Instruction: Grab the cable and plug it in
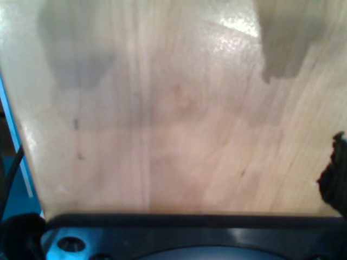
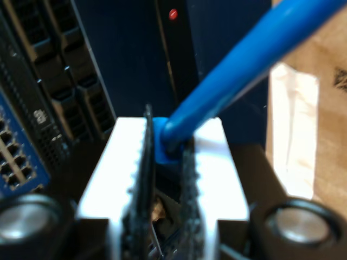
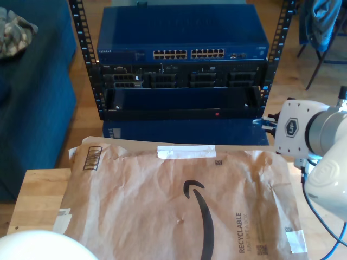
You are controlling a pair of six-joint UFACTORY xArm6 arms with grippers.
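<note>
Our second end effector point(image 2: 168, 162) is clamped on the cable point(image 2: 244, 65): two white fingers point(image 2: 116, 168), with toothed black pads, pinch its blue end between them, and the bright blue cord runs up and away from the jaws. Beyond those fingers we see dark rack gear, one red light point(image 2: 173, 14) and part of a blue switch point(image 2: 16, 157) with rows of ports.

Our first wrist view looks down on one bare wooden surface point(image 1: 179, 108), with two soft shadows across it. Our first end effector is released.

In the exterior view we count one rack point(image 3: 181, 59) holding a blue switch point(image 3: 184, 40) with two blocks of ports, black units below it, and one red light point(image 3: 217, 114). One brown paper mailer point(image 3: 179, 200) lies flat in front. One white arm point(image 3: 314, 141) stands at the exterior view's right, and a little blue shows at its tip near the rack's lower corner.
</note>
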